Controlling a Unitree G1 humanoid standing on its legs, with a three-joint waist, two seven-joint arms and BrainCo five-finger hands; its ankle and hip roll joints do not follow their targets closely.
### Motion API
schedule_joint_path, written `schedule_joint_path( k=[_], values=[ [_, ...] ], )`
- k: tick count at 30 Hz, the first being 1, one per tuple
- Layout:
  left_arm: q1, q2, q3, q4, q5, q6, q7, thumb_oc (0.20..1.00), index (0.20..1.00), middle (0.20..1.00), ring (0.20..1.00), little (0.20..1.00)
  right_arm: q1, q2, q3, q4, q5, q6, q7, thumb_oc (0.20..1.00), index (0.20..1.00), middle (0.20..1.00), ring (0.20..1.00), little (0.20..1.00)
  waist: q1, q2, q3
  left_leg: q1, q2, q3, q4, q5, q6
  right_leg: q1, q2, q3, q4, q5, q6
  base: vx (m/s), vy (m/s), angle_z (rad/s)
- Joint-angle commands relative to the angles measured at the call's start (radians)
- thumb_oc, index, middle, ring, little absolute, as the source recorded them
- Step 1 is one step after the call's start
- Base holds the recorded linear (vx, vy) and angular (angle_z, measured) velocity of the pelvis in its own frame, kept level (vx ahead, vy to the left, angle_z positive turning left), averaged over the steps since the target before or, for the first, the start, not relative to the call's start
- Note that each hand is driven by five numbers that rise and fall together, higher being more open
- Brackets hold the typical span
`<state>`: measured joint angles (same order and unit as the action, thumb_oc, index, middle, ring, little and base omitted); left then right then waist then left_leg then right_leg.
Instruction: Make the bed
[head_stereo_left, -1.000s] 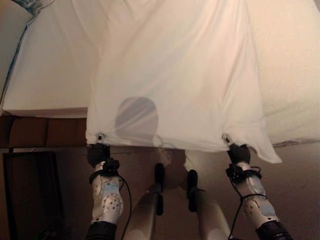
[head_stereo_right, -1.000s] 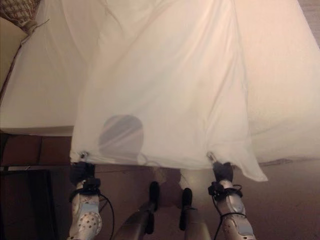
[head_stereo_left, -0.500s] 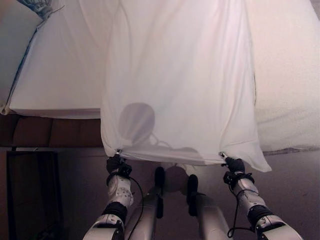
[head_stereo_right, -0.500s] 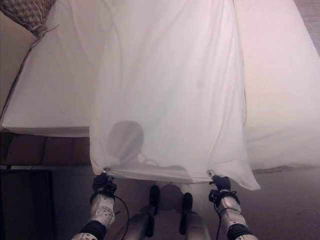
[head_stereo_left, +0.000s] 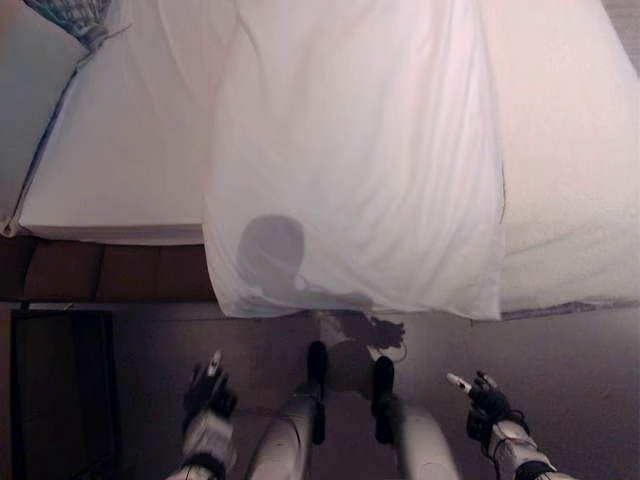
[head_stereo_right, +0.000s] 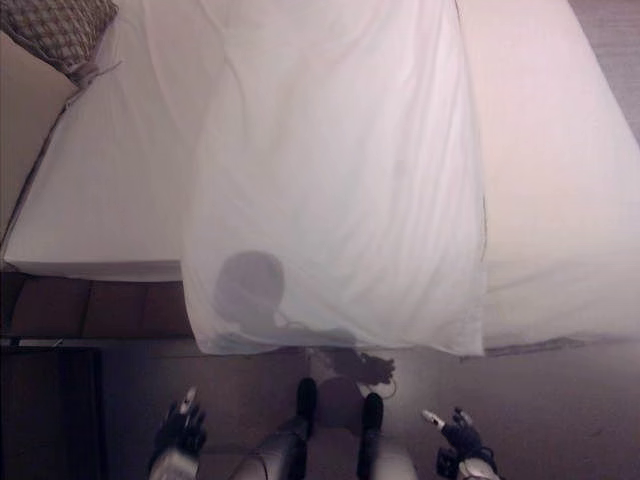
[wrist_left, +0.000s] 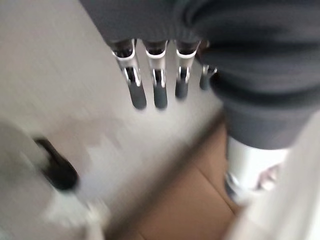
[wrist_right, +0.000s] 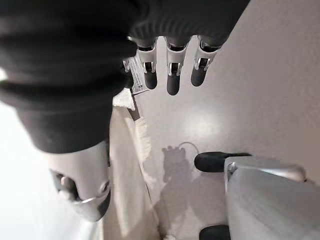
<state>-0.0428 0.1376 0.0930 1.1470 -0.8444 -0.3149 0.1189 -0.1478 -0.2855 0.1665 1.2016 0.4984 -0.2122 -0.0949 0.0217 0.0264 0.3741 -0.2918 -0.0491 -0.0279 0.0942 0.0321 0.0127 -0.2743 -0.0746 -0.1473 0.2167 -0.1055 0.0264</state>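
Both hands hang low, on the near side of the bed (head_stereo_left: 110, 215), over the floor (head_stereo_left: 580, 380). The left hand (head_stereo_left: 208, 392) has straight fingers and holds nothing. The right hand (head_stereo_left: 486, 402) is spread out too, and it is empty. The white sheet (head_stereo_left: 360, 170) lies down the middle of the bed. Its near edge hangs over the near side of the bed, close to the floor. Bare mattress shows on each side of the sheet, so the bed looks only partly covered. The sheet could slip further off the near side, because nothing holds it. It also has soft folds that may stay bumpy. A patterned pillow (head_stereo_right: 55, 30) sits at the far left corner of the bed.
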Motion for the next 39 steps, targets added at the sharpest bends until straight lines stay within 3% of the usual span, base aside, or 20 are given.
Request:
schedule_joint_path(
  k=[1,10,11,16,18,20,22,23,25,26,32,36,39],
  values=[
    [0.053,0.034,-0.067,-0.091,0.153,-0.003,-0.047,1.0,1.0,1.0,1.0,1.0,0.052,-0.002,0.031,-0.06,-0.068,-0.008,0.016,1.0,1.0,1.0,1.0,1.0,0.026,-0.038,-0.019,-0.044,-0.048,0.034,0.041,-0.023,-0.015,-0.052,-0.08,0.025,-0.13,0.203,0.107,0.0,0.0,0.0],
    [0.091,0.18,-0.251,-0.378,0.392,-0.035,-0.12,1.0,1.0,1.0,1.0,1.0,0.092,-0.062,0.076,-0.362,-0.093,-0.051,0.061,1.0,1.0,1.0,1.0,1.0,0.012,-0.037,-0.013,-0.05,-0.047,0.037,0.049,-0.024,-0.019,-0.059,-0.079,0.03,-0.125,0.2,0.109,0.0,-0.004,0.0],
    [0.057,0.217,-0.311,-0.431,0.446,-0.055,-0.137,1.0,1.0,1.0,1.0,1.0,0.071,-0.086,0.105,-0.427,-0.107,-0.068,0.073,1.0,1.0,1.0,1.0,1.0,0.008,-0.039,-0.012,-0.055,-0.047,0.04,0.05,-0.025,-0.018,-0.07,-0.077,0.036,-0.119,0.197,0.11,0.0,0.0,0.0],
    [-0.029,0.269,-0.397,-0.563,0.458,-0.083,-0.162,1.0,1.0,1.0,1.0,1.0,0.007,-0.14,0.162,-0.557,-0.11,-0.094,0.105,1.0,1.0,1.0,1.0,1.0,0.004,-0.036,0.005,-0.079,-0.047,0.047,0.076,-0.031,-0.015,-0.108,-0.073,0.05,-0.077,0.184,0.106,-0.04,0.006,-0.06],
    [-0.147,0.314,-0.497,-0.615,0.403,-0.084,-0.243,1.0,1.0,1.0,1.0,1.0,-0.097,-0.18,0.225,-0.581,-0.061,-0.093,0.156,1.0,1.0,1.0,1.0,1.0,0.001,-0.035,0.028,-0.105,-0.049,0.053,0.097,-0.035,-0.015,-0.145,-0.074,0.052,-0.043,0.177,0.103,-0.09,0.003,-0.07],
    [-0.213,0.308,-0.527,-0.617,0.313,-0.067,-0.291,1.0,1.0,1.0,1.0,1.0,-0.164,-0.188,0.263,-0.577,-0.007,-0.08,0.188,1.0,1.0,1.0,1.0,1.0,0.001,-0.035,0.042,-0.127,-0.051,0.057,0.11,-0.034,-0.016,-0.167,-0.073,0.054,-0.033,0.175,0.1,-0.08,0.0,-0.03],
    [-0.214,0.308,-0.526,-0.616,0.313,-0.067,-0.291,1.0,1.0,1.0,1.0,1.0,-0.165,-0.188,0.263,-0.577,-0.006,-0.08,0.188,1.0,1.0,1.0,1.0,1.0,0.001,-0.035,0.043,-0.128,-0.051,0.057,0.11,-0.034,-0.016,-0.167,-0.073,0.054,-0.032,0.175,0.1,-0.06,0.001,0.0],
    [-0.338,0.313,-0.582,-0.631,0.186,-0.036,-0.362,1.0,1.0,1.0,1.0,1.0,-0.269,-0.173,0.323,-0.566,0.097,-0.047,0.245,1.0,1.0,1.0,1.0,1.0,0.003,-0.033,0.062,-0.168,-0.052,0.063,0.142,-0.038,-0.017,-0.218,-0.075,0.053,0.01,0.171,0.096,-0.08,0.004,0.0],
    [-0.384,0.317,-0.604,-0.626,0.154,-0.024,-0.38,1.0,1.0,1.0,1.0,1.0,-0.309,-0.156,0.341,-0.56,0.131,-0.042,0.25,1.0,1.0,1.0,1.0,1.0,0.003,-0.034,0.069,-0.187,-0.053,0.067,0.159,-0.042,-0.016,-0.239,-0.075,0.057,0.028,0.169,0.095,-0.1,0.016,0.03],
    [-0.49,0.304,-0.654,-0.582,0.116,-0.007,-0.412,1.0,1.0,1.0,1.0,1.0,-0.388,-0.118,0.354,-0.524,0.197,-0.037,0.251,1.0,1.0,1.0,1.0,1.0,-0.001,-0.035,0.087,-0.213,-0.051,0.075,0.192,-0.049,-0.017,-0.267,-0.078,0.061,0.057,0.163,0.094,-0.08,0.022,0.02],
    [-0.696,0.287,-0.71,-0.48,0.107,0.01,-0.416,1.0,1.0,1.0,1.0,1.0,-0.548,-0.086,0.403,-0.486,0.282,-0.022,0.259,1.0,1.0,1.0,1.0,1.0,-0.008,-0.039,0.117,-0.301,-0.047,0.093,0.28,-0.072,-0.023,-0.352,-0.083,0.068,0.137,0.15,0.092,-0.05,0.03,0.01],
    [-0.852,0.229,-0.696,-0.34,0.135,0.01,-0.357,1.0,1.0,1.0,1.0,1.0,-0.712,-0.068,0.434,-0.41,0.323,-0.004,0.239,1.0,1.0,1.0,1.0,1.0,-0.009,-0.041,0.133,-0.386,-0.043,0.102,0.349,-0.089,-0.029,-0.439,-0.084,0.075,0.199,0.136,0.089,-0.02,0.03,0.02],
    [-0.875,0.225,-0.691,-0.312,0.154,0.007,-0.332,1.0,1.0,1.0,1.0,1.0,-0.744,-0.068,0.437,-0.397,0.32,-0.008,0.225,1.0,1.0,1.0,1.0,1.0,-0.01,-0.04,0.136,-0.4,-0.044,0.102,0.358,-0.09,-0.028,-0.45,-0.083,0.075,0.208,0.134,0.087,0.0,0.019,-0.01]
  ],
)
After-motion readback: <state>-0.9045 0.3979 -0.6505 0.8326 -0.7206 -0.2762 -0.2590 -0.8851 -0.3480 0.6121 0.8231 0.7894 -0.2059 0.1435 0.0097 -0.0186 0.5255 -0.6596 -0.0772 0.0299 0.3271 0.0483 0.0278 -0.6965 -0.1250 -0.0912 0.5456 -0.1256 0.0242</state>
